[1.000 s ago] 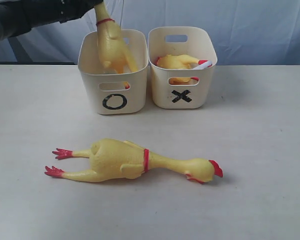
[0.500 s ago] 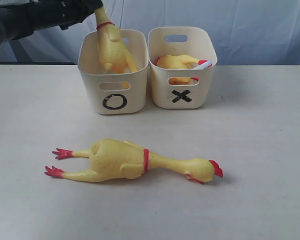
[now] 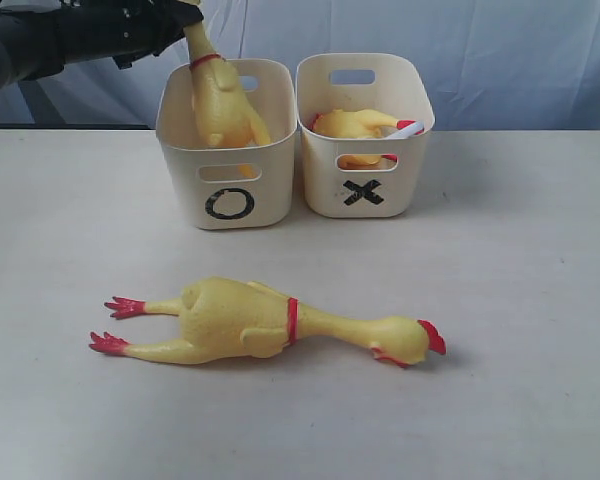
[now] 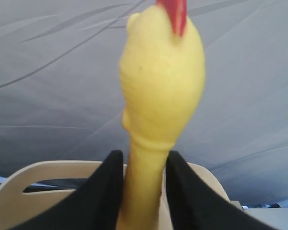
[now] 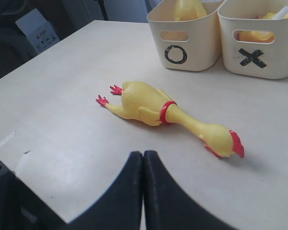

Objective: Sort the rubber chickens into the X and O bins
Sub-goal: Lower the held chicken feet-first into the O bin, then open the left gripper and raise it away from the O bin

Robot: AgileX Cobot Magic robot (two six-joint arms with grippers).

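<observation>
One long yellow rubber chicken (image 3: 220, 105) stands feet-down in the cream O bin (image 3: 180, 190), its neck sticking up past the rim. My left gripper (image 3: 190, 15) is at that neck. In the left wrist view its black fingers flank the neck below the head (image 4: 163, 81), a thin gap showing on one side, so the gripper (image 4: 141, 158) is open. A shorter chicken (image 3: 350, 123) with a white tube (image 3: 408, 129) lies in the X bin (image 3: 320, 190). A second long chicken (image 3: 240, 320) lies on the table. My right gripper (image 5: 143, 154) is shut and empty, hovering short of it.
The two bins stand side by side at the back of the pale table (image 3: 520, 300), with a grey-blue cloth backdrop (image 3: 520, 60) behind them. The table chicken (image 5: 144, 103) lies with its red feet left and head right. A cardboard box (image 5: 36, 28) sits off the table's edge.
The chicken in the O bin has sunk lower into the bin, its red neck band dropping towards the rim. The left arm has come down with it. The right arm and table chicken are still.
</observation>
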